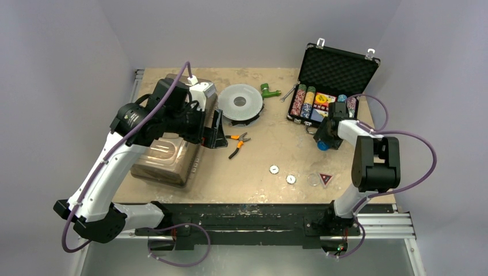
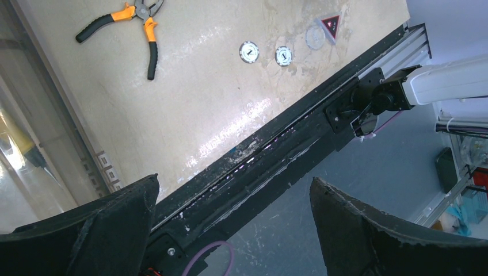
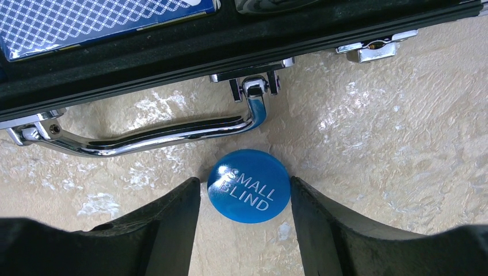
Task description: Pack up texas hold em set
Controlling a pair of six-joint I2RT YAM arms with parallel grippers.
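Reading from the near edge: two white round buttons and a triangular button lie on the table by the front rail, well apart from the case, so not yet packed.

Further in, the right gripper points down at the table just in front of the case, jaws about halfway apart and straddling the blue button marked SMALL BLIND. One finger touches its rim and I see a sliver of gap at the other, so it looks loose, not clamped. The button rests on the table. My read: it's either being picked or was just let go short of the case.

Left gripper hangs above the clear bin, jaws fully apart, nothing in them. Looks parked out of the way. Pliers lie beside it and aren't part of the set.

Beyond the blue button is the chrome handle, then the case at the far right of the table. Its lid stands up, presumably left open for the remaining pieces. Chip rows and card deck are already seated in the foam.
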